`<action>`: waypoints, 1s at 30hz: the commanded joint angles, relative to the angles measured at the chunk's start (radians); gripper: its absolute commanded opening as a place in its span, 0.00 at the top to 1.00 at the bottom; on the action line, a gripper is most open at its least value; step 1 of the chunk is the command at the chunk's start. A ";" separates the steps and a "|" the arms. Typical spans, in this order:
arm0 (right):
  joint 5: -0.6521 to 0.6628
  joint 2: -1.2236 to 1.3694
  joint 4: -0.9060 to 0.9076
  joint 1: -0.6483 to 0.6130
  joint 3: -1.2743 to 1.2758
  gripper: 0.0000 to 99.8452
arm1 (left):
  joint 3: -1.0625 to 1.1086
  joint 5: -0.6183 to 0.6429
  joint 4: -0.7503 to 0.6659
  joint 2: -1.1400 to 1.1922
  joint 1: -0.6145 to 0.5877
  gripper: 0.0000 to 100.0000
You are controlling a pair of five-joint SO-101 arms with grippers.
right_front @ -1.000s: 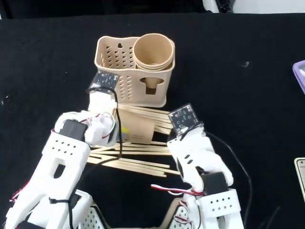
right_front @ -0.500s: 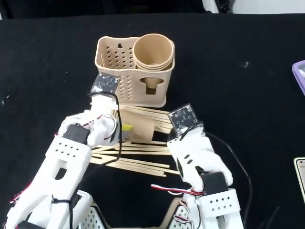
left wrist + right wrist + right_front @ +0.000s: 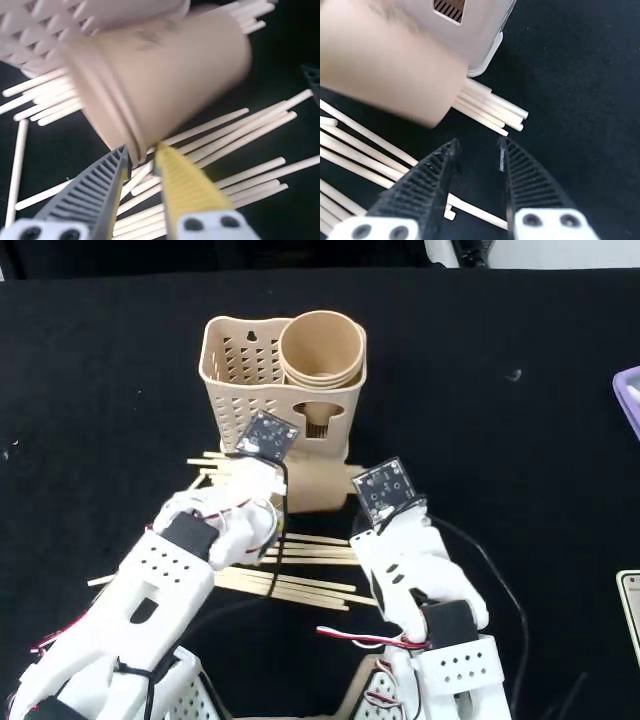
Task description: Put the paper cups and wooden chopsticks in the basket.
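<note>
— Black cloth covers the desk (image 3: 520, 440). State of the work?

— One compartment of the beige perforated plastic basket (image 3: 240, 370) holds a stack of tan paper cups (image 3: 322, 345). One loose tan paper cup (image 3: 318, 488) lies on its side close against the basket's front wall. It rests across the pale wooden chopsticks (image 3: 300, 585), which lie scattered flat on the cloth. No chopstick can be seen in the basket.

— Step in hand?

— In my judgement, getting that loose cup into the basket. The left jaws are closing on its rolled rim, with the lip between their tips.

— And the right jaws?

— Released and gripping nothing. They hang over bare cloth just beside the cup's closed end, near the tips of a chopstick bundle by the basket's corner.

— What does the next move call for?

— Lift the cup clear of the sticks, turn it mouth-up and lower it onto the stack. The hold will be on the rim's edge only, so I would expect a risk of the cup swinging or slipping.
</note>
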 commanded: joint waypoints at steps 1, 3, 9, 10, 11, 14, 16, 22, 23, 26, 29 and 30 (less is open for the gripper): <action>-0.002 -0.013 0.000 0.017 -0.005 0.86 | -0.010 0.011 -0.006 -0.025 0.056 0.93; -0.002 -0.013 0.000 0.018 -0.005 0.86 | -0.013 0.011 -0.006 -0.025 0.070 0.94; -0.002 -0.013 -0.002 0.018 -0.005 0.86 | -0.047 0.006 0.061 -0.025 0.104 0.95; -0.002 -0.013 -0.002 0.018 -0.005 0.86 | -0.074 0.005 0.103 -0.025 0.104 0.96; -0.002 -0.013 -0.003 0.018 -0.005 0.86 | -0.110 0.003 0.149 -0.025 0.104 0.96; -0.002 -0.013 -0.003 0.020 -0.005 0.86 | -0.234 -0.018 0.298 -0.025 0.104 0.96; -0.002 -0.013 -0.002 0.020 -0.007 0.87 | -0.308 -0.037 0.387 -0.025 0.104 0.97; -0.008 -0.013 -0.002 0.021 -0.015 0.87 | -0.532 -0.054 0.643 -0.021 0.094 0.97; -0.008 -0.013 0.000 0.021 -0.019 0.87 | -0.573 -0.071 0.686 -0.015 0.093 0.97; -0.011 -0.015 0.002 0.054 -0.036 0.87 | -0.693 -0.121 0.790 -0.014 0.084 0.97; -0.014 -0.015 0.000 0.132 -0.051 0.87 | -0.829 -0.158 0.891 -0.014 0.064 0.97; -0.035 -0.015 0.000 0.157 -0.058 0.87 | -0.875 -0.160 0.918 -0.014 0.058 0.97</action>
